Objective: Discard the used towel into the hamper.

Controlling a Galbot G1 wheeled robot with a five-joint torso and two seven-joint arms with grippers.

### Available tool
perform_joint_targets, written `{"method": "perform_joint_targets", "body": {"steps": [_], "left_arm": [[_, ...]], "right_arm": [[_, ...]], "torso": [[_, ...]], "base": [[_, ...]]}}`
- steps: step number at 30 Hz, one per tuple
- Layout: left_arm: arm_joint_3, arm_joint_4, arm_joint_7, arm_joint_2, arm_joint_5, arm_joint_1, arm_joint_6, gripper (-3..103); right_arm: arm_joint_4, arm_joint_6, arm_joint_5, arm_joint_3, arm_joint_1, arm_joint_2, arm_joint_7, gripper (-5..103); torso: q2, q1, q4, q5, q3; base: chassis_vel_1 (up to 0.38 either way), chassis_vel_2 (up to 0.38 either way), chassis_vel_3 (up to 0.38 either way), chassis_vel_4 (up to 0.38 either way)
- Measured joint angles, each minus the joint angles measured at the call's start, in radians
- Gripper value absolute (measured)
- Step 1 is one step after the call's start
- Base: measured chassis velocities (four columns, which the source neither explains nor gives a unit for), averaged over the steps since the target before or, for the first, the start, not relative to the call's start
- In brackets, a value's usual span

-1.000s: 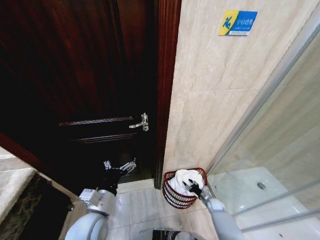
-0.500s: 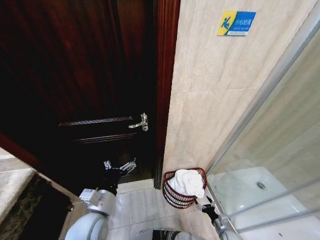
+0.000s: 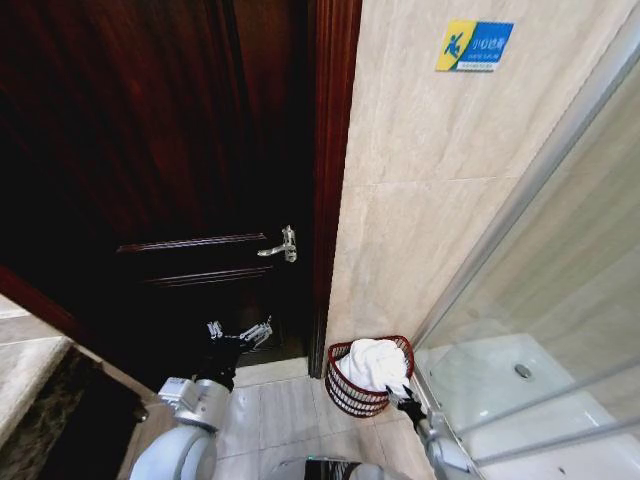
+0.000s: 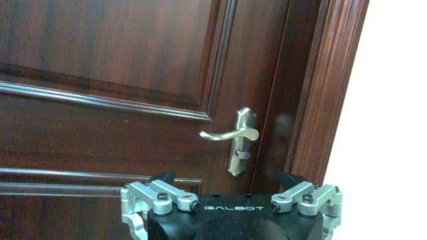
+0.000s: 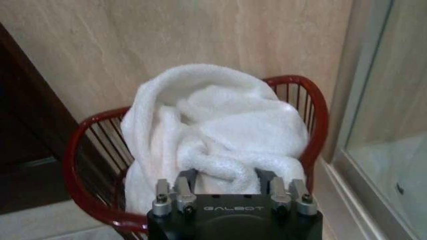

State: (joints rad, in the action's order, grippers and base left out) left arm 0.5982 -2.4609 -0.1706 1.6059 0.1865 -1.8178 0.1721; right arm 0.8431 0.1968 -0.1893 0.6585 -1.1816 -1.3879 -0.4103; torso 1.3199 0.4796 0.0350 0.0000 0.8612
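Right tool (image 5: 227, 181) open beside fluffy towel (image 5: 213, 130), wire hamper (image 5: 87, 165).

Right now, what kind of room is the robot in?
Probably a bathroom: a glass shower screen with a white shower floor, tiled walls, and a towel in a hamper by the door.

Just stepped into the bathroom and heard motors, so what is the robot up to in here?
It is dropping off a used towel. The white towel sits bunched in the red wire hamper on the floor by the tiled wall, spilling over the rim. The right gripper hangs low beside the hamper, fingers open, with nothing in them. The left gripper is parked open, facing the dark wooden door and its lever handle.
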Motion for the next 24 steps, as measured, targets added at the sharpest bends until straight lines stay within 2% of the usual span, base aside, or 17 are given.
{"method": "perform_joint_targets", "body": {"steps": [1,2,5,7,10,11,14,17,24], "left_arm": [[0.000,0.000,0.000,0.000,0.000,0.000,0.000,100],[0.000,0.000,0.000,0.000,0.000,0.000,0.000,100],[0.000,0.000,0.000,0.000,0.000,0.000,0.000,100],[0.000,0.000,0.000,0.000,0.000,0.000,0.000,100],[0.000,0.000,0.000,0.000,0.000,0.000,0.000,100],[0.000,0.000,0.000,0.000,0.000,0.000,0.000,100],[0.000,0.000,0.000,0.000,0.000,0.000,0.000,100],[0.000,0.000,0.000,0.000,0.000,0.000,0.000,100],[0.000,0.000,0.000,0.000,0.000,0.000,0.000,100]], "right_arm": [[0.000,-0.001,0.002,-0.003,0.006,-0.001,0.000,56],[0.000,-0.001,0.002,-0.003,0.006,-0.001,0.000,56],[-0.001,-0.003,0.006,-0.011,0.021,-0.001,0.000,39],[-0.002,-0.004,0.007,-0.013,0.028,-0.001,-0.001,39],[-0.039,-0.007,0.026,-0.018,0.085,0.000,-0.007,23],[-0.039,-0.007,0.026,-0.018,0.085,0.000,-0.007,23],[-0.084,-0.007,0.050,-0.020,0.137,-0.002,-0.012,7],[-0.105,-0.009,0.069,-0.022,0.164,-0.008,-0.015,2],[-0.191,-0.011,0.131,-0.024,0.239,-0.035,-0.028,1]], "torso": [[0.000,0.000,0.0000,-0.0001,0.000],[0.000,0.000,0.0000,-0.0001,0.000],[0.000,0.000,-0.0001,0.0000,0.000],[0.000,0.000,-0.0001,0.0000,0.000],[0.000,0.000,0.0001,0.0000,0.000],[0.000,0.000,0.0001,0.0000,0.000],[0.000,0.000,0.0000,-0.0001,0.000],[0.000,0.000,0.0000,0.0000,0.000],[0.000,0.000,0.0000,0.0000,0.000]], "base": [[0.000,0.000,0.000,0.000],[0.000,0.000,0.000,0.000],[0.000,0.000,0.000,0.000],[0.000,0.000,0.000,0.000],[0.000,0.000,0.000,0.000],[0.000,0.000,0.000,0.000],[0.000,0.000,0.000,0.000],[0.000,0.000,0.000,0.000],[0.000,0.000,0.000,0.000]]}}
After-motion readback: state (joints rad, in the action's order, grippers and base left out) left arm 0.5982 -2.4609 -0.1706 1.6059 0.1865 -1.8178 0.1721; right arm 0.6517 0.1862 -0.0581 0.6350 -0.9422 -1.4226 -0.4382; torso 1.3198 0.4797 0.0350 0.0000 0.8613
